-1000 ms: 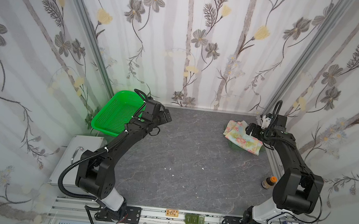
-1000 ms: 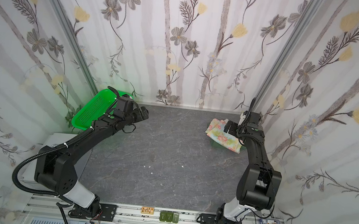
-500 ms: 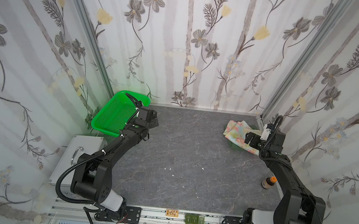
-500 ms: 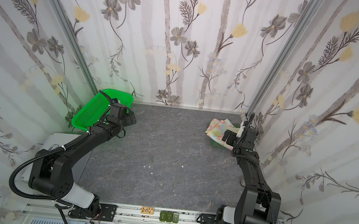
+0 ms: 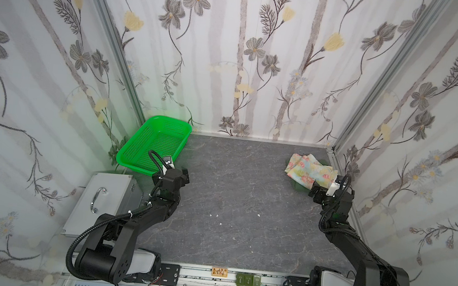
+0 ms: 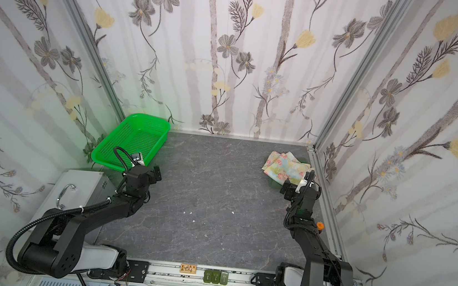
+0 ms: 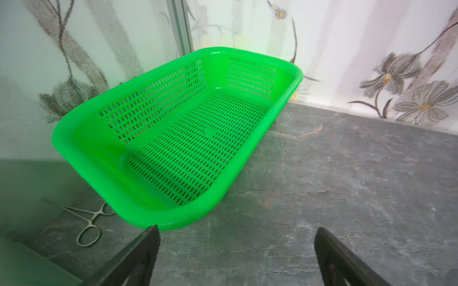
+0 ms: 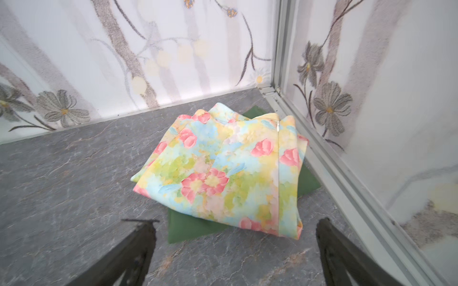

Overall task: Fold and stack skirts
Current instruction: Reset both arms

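The pastel floral skirt [image 8: 223, 168] lies folded on the dark olive-green skirt [image 8: 188, 227] in the far right corner; both top views show the floral skirt [image 5: 310, 169] [image 6: 286, 167] there. My right gripper [image 8: 236, 220] [image 5: 314, 191] [image 6: 286, 190] hovers just in front of the pile, open, with nothing between its fingers. At the left, my left gripper [image 7: 236, 229] [image 5: 185, 175] [image 6: 157, 172] stands open and empty by the near end of the green basket [image 7: 81, 153].
The green perforated basket [image 5: 172, 119] [image 6: 143, 116] leans at the far left, empty. Metal forceps [image 7: 89, 222] lie beside it. A silver case with a handle [image 5: 103, 197] sits left of the table. An orange-capped bottle [image 6: 320, 225] stands by the right wall.
Both arms have drawn back toward the front. The left gripper has left the basket's rim, and the right gripper has pulled off the stacked skirts. Both stayed open.
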Motion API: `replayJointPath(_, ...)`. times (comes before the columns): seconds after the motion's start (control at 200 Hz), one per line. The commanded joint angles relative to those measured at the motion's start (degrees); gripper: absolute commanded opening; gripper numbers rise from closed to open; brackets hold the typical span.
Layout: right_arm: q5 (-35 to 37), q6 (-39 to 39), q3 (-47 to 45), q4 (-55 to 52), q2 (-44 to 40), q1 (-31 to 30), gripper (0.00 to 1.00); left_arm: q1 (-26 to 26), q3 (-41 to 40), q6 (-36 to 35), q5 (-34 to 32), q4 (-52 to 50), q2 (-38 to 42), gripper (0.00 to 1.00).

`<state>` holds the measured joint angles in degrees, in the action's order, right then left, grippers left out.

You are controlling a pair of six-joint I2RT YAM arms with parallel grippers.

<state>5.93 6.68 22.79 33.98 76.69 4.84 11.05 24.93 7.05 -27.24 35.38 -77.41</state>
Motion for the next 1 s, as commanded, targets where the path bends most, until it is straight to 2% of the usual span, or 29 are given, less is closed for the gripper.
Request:
replayJointPath(0.0,3.5,-3.36,-1.04,12.84,2.51,-1.11,1.0,-1.42,-2.46,-4.24,2.3,17.01,-3.47,1.0)
replayJointPath(0.065,5.25,-4.74,-2.05,16.93,4.65,-1.99,1.0,-1.73,-3.33,-6.52,3.27,22.19,-6.68,1.0)
replayJointPath(0.13,5.23,-6.38,-1.18,14.44,4.04,-2.55,1.0,-2.34,-4.58,-7.78,6.97,26.43,-8.97,1.0)
replayJointPath(0.19,5.25,-7.33,-4.11,20.35,3.4,-2.64,1.0,-2.99,-5.95,-8.06,9.65,30.13,-10.79,1.0)
replayJointPath(0.225,4.87,-7.46,-5.13,21.01,2.45,-2.64,1.0,-3.53,-6.42,-7.23,9.65,30.85,-10.73,1.0)
replayJointPath(0.325,2.66,-8.13,-7.14,23.07,0.78,-2.64,1.0,-7.22,-9.44,-4.11,16.0,35.53,-10.89,1.0)
replayJointPath(0.4,-0.06,-9.9,-8.11,23.0,-0.67,-3.16,1.0,-8.4,-11.01,-3.48,18.04,40.27,-13.0,1.0)
replayJointPath(0.864,-1.44,-7.9,-16.37,32.7,-6.25,-1.51,1.0,-8.41,-11.18,-3.62,18.34,40.76,-13.16,1.0)
replayJointPath(0.929,-2.59,-5.88,-16.7,30.9,-7.95,-1.68,1.0,-8.46,-11.14,-3.71,18.37,40.75,-13.17,1.0)
replayJointPath(0.994,-3.24,-4.32,-18.34,34.77,-7.82,-1.96,1.0,-8.37,-11.21,-3.71,18.37,40.81,-13.19,1.0)
